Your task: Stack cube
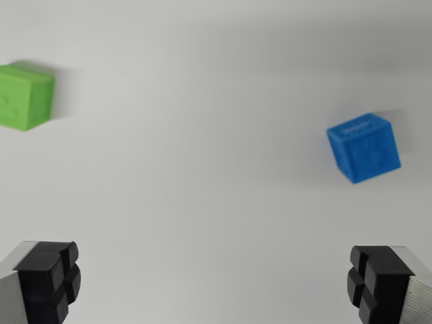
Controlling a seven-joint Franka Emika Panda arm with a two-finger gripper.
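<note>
- Plain white table (202, 202) fills my wrist view, bare between the two cubes.
- Green cube (24, 96) sits at the wrist view's left edge, partly cut off.
- Blue cube (364, 147) rests tilted at the right, well apart from the green.
- My gripper (213, 283) hangs spread wide, black pads (48, 278) holding nothing, both cubes beyond them.

Plain white tabletop (202, 135), soft even light

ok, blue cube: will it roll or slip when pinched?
The blue cube has flat faces and looks rigid, so it likely slides rather than rolls. Its smooth-looking sides may slip slightly. The open gripper isn't touching it.
</note>
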